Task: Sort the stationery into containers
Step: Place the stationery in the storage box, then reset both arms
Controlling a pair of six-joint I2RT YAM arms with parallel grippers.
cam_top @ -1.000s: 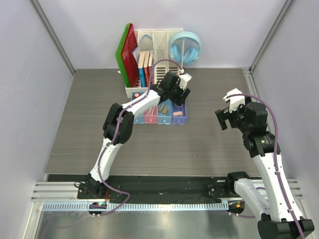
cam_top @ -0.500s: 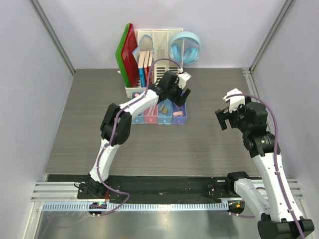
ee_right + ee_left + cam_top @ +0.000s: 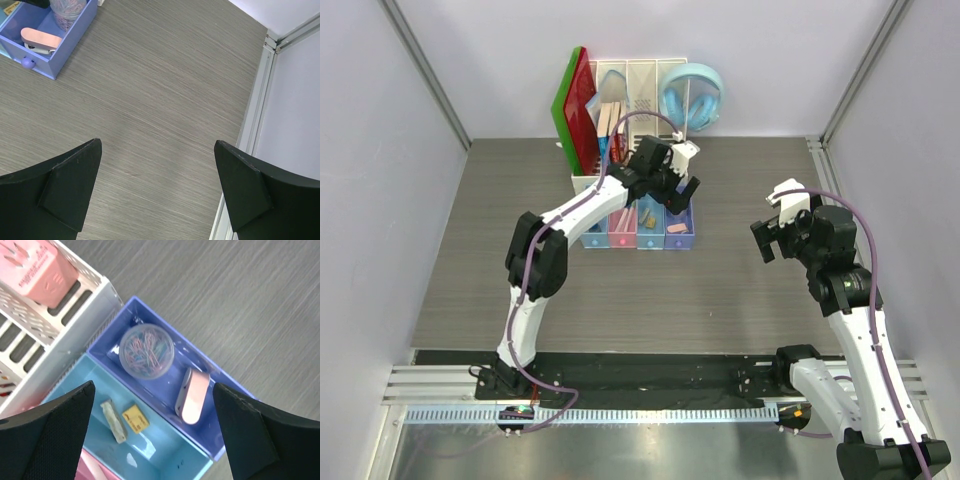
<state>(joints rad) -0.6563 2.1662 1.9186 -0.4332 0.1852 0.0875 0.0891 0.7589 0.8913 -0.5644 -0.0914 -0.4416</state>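
Note:
The containers are a joined row of four small trays (image 3: 638,240) in front of the white organizer. In the left wrist view the purple-blue tray (image 3: 220,442) holds a round clear box of coloured paper clips (image 3: 146,351) and a pink stapler (image 3: 194,396). The light blue tray (image 3: 165,455) beside it holds a tan eraser (image 3: 134,419) and a pale eraser (image 3: 113,420). My left gripper (image 3: 675,190) (image 3: 153,385) hangs open and empty above these two trays. My right gripper (image 3: 772,232) (image 3: 158,141) is open and empty over bare table, to the right. The pink tray holds what look like markers; the stamp is out of view.
The white slotted organizer (image 3: 630,80) with books and red-green folders (image 3: 575,100) stands just behind the trays. Light blue headphones (image 3: 692,95) lean at the back. In the right wrist view the purple-blue tray (image 3: 47,65) is at top left and a metal rail (image 3: 255,110) runs on the right.
My left gripper has moved a little back and left over the trays, towards the organizer, and its elbow has swung left. The right arm has not moved.

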